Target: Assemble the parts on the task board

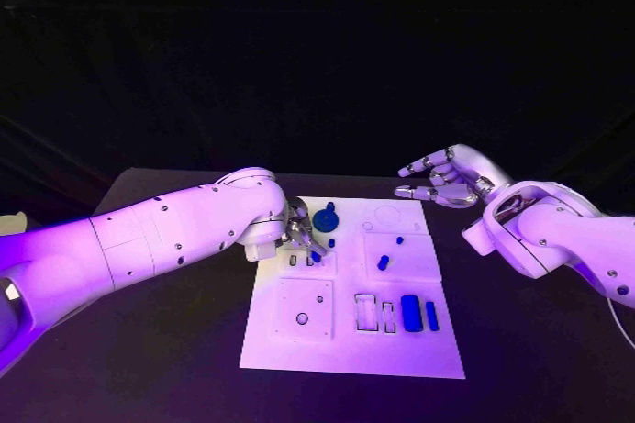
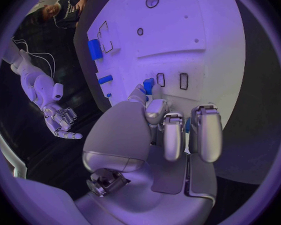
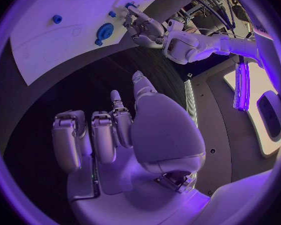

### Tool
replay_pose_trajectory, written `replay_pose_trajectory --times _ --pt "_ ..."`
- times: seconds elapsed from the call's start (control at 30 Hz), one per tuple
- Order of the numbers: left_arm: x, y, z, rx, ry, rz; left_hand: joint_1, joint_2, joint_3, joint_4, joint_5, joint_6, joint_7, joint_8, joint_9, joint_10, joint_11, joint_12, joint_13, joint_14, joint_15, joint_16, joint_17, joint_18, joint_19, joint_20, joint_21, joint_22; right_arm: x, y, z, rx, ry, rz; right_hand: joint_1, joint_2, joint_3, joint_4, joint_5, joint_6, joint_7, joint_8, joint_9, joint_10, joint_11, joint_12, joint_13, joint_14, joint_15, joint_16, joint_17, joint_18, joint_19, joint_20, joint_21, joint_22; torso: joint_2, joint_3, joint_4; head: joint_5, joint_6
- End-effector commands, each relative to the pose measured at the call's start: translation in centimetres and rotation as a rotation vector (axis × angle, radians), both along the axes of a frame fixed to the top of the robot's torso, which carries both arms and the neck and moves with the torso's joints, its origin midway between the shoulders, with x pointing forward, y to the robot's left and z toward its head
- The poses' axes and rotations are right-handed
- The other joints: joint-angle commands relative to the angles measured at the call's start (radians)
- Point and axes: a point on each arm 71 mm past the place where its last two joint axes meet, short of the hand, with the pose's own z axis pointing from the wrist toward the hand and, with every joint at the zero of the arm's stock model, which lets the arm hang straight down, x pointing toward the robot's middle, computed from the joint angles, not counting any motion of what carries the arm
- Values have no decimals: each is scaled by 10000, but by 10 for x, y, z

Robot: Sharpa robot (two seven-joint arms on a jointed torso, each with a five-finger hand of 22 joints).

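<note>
Blue parts lay scattered over the white task board mid-counter. The left hand pinched a small blue piece above the slots, probably lining it up for seating, while the right hand hovered empty, fingers spread, beyond the board's far corner.

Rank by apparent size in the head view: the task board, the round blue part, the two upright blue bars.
1. task board
2. two upright blue bars; the left one looks wider, otherwise alike
3. round blue part.
</note>
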Motion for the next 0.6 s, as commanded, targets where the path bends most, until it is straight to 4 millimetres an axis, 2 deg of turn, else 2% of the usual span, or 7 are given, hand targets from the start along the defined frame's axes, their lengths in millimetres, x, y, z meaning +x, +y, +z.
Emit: replay_pose_trajectory --times 0.03,0.13,0.17,0.23,0.33,0.37,0.6 --pt "-2 0 -4 119 169 -149 343 -77 1149 -524 373 -53 20 -111 26 -13 -6 -100 -22 1053 -10 31 2633 -144 483 -54 12 1075 0 2 -1 -55 67 148 -1 129 -77 8 66 44 -5 68 11 246 -57 9 1684 960 -22 -63 2277 1 733 5 -54 2055 3 -1 4 0 -11" --pt "-3 0 -4 59 118 -103 176 -497 2142 -500 586 -45 58 -143 115 24 14 -137 -31 1053 43 31 2633 -144 482 -11 6 1080 0 2 -1 -63 56 164 -1 129 -77 8 66 44 -5 68 11 246 -57 9 1684 960 -22 -63 2277 1 733 5 -54 2055 2 -1 4 12 -12" --pt "-3 0 -4 20 93 -77 -89 -762 2890 -429 597 4 98 -118 211 55 21 -159 -41 1053 94 31 2633 -138 478 -9 -5 1074 0 2 -1 -66 50 169 -1 129 -77 8 66 44 -5 68 11 246 -57 9 1684 960 -22 -63 2277 1 733 5 -54 2055 3 4 5 14 -12" --pt "-3 0 -3 -87 8 -6 -315 -1102 3688 -522 619 -10 92 -90 333 86 -4 -171 -41 1053 78 31 2633 -149 481 45 -6 1085 0 2 -1 -67 42 179 -1 129 -77 8 66 44 -5 68 11 246 -57 9 1684 960 -22 -63 2277 1 733 5 -54 2055 2 -1 4 12 -21" --pt "-4 0 -1 -248 -133 84 -545 -1446 4382 -702 726 -21 97 -44 467 126 44 -161 -16 1053 67 31 2633 -144 490 23 1 1111 0 2 -1 -65 34 179 -1 129 -77 8 66 44 -5 68 11 246 -57 9 1684 960 -22 -63 2277 1 733 5 -54 2055 2 -2 7 16 -21" --pt "-4 0 -1 -308 -188 116 -732 -1671 4745 -811 797 -30 82 -21 549 159 45 -151 0 1053 83 31 2633 -148 493 33 1 1120 0 2 -1 -65 31 176 -1 129 -77 8 66 44 -5 68 11 246 -57 9 1684 960 -22 -63 2277 1 733 5 -54 2055 2 -4 9 16 -24" --pt "-8 4 3 -704 -576 394 -1085 -2002 5499 -1156 1172 55 84 46 741 259 41 -103 72 1053 52 31 2633 -161 524 22 36 1201 0 2 -1 -61 11 136 -1 129 -77 8 66 44 -5 68 11 246 -57 9 1684 960 -22 -63 2277 1 733 5 -54 2055 -2 0 15 30 -38"
